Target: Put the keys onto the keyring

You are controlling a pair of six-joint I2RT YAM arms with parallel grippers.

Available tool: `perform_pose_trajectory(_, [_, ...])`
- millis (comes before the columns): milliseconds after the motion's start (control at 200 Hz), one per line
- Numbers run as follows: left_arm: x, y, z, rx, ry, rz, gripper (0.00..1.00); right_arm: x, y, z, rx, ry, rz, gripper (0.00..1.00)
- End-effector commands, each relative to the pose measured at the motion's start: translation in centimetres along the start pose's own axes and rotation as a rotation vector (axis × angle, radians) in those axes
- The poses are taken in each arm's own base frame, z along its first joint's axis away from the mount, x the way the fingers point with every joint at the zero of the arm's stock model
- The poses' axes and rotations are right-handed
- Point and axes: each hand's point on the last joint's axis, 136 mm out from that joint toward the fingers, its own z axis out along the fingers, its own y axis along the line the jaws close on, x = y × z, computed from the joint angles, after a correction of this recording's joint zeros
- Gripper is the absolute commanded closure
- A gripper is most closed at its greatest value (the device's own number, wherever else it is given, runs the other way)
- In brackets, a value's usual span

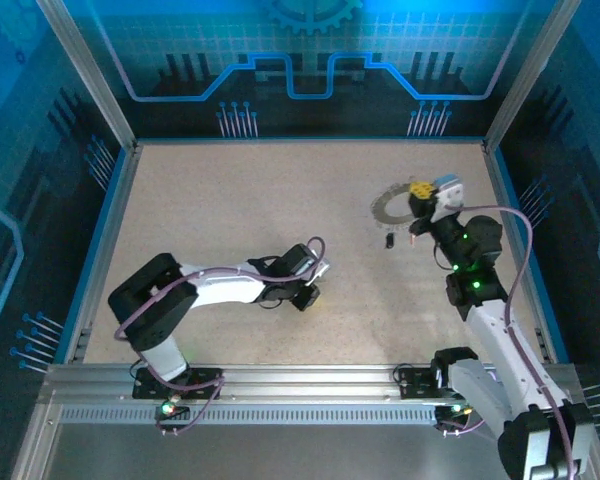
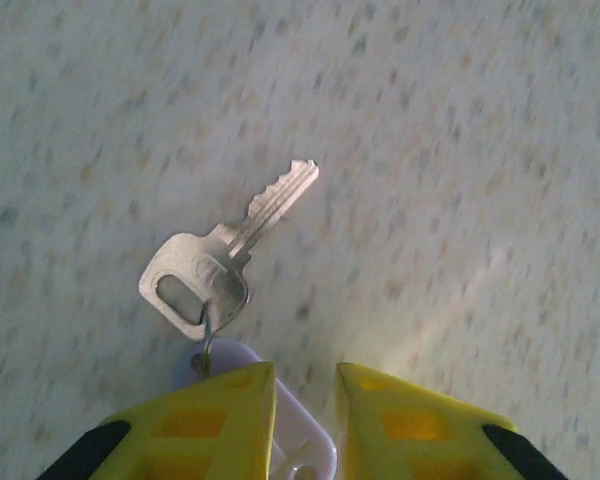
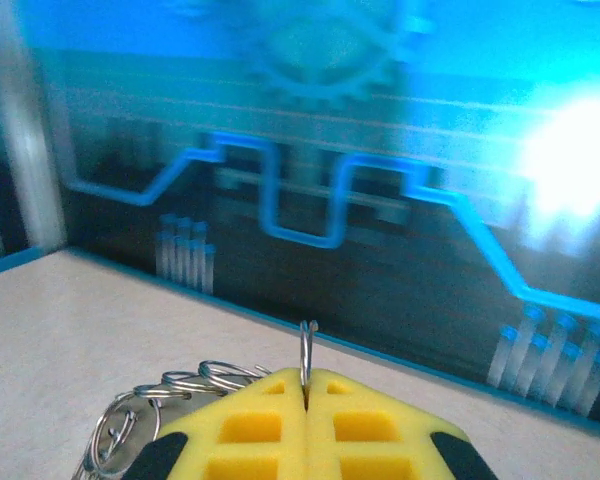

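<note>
A single silver key (image 2: pixel 230 248) lies flat on the speckled table, joined by a small ring to a pale lilac tag (image 2: pixel 298 440). My left gripper (image 2: pixel 306 385) hovers just over the tag, open, its yellow fingers (image 2: pixel 215 425) a little apart. At the far right of the table, my right gripper (image 1: pixel 420 198) is shut on the keyring (image 3: pixel 307 345), whose thin wire stands up out of the closed pads. Several small rings (image 3: pixel 210 378) hang beside it. The keyring curves out left of that gripper as a dark jagged arc.
A small dark object (image 1: pixel 388 240) can be seen just in front of the keyring. Blue-lit walls and metal posts (image 1: pixel 90 80) enclose the table. My left gripper (image 1: pixel 308 296) sits low near the table's middle.
</note>
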Motion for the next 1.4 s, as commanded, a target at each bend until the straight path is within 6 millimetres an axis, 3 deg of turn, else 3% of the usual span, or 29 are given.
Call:
perform_pose_trajectory(0, [1.4,1.0,-2.9,-0.041,0.004,-0.038,0.73,-2.5,6.8,-0.9,-0.267,-0.162,-0.287,1.0])
perform_pose_trajectory(65, [1.1,0.6,-4.9,-0.016,-0.044,-0.065,0.69,-2.5,9.0,-1.2,-0.352,-0.186,-0.324,1.0])
perform_pose_trajectory(200, [-0.3,0.2,-9.9,0.024,-0.176,-0.114,0.6,-2.8,11.4,-1.4,-0.434,-0.223,-0.334,1.0])
perform_pose_trajectory(310, [0.2,1.5,-13.4,-0.002,-0.248,-0.146,0.36,-2.9,12.8,-1.5,-0.478,-0.236,-0.341,1.0])
perform_pose_trajectory(515, [0.3,1.4,-17.4,0.042,-0.376,-0.089,0.32,-3.4,14.4,-1.6,-0.588,-0.255,-0.382,1.0])
perform_pose_trajectory(715, [0.4,0.4,-17.2,0.086,-0.409,0.03,0.27,-3.8,15.4,-2.3,-0.624,-0.294,-0.43,1.0])
perform_pose_trajectory(900, [-0.1,1.2,-16.5,0.058,-0.384,0.034,0.27,-3.0,15.6,-2.5,-0.639,-0.251,-0.447,1.0])
perform_pose_trajectory(1106, [-1.6,1.3,-14.6,0.181,-0.249,-0.178,0.37,-3.7,11.1,1.3,-0.374,-0.124,-0.357,1.0])
perform_pose_trajectory(1246, [-1.7,0.1,-12.9,0.247,-0.169,-0.15,0.5,-4.3,8.1,2.3,-0.231,-0.094,-0.298,1.0])
perform_pose_trajectory(1396, [-2.9,0.0,-11.3,0.175,-0.145,-0.051,0.5,-4.5,5.1,2.7,-0.105,-0.066,-0.221,1.0])
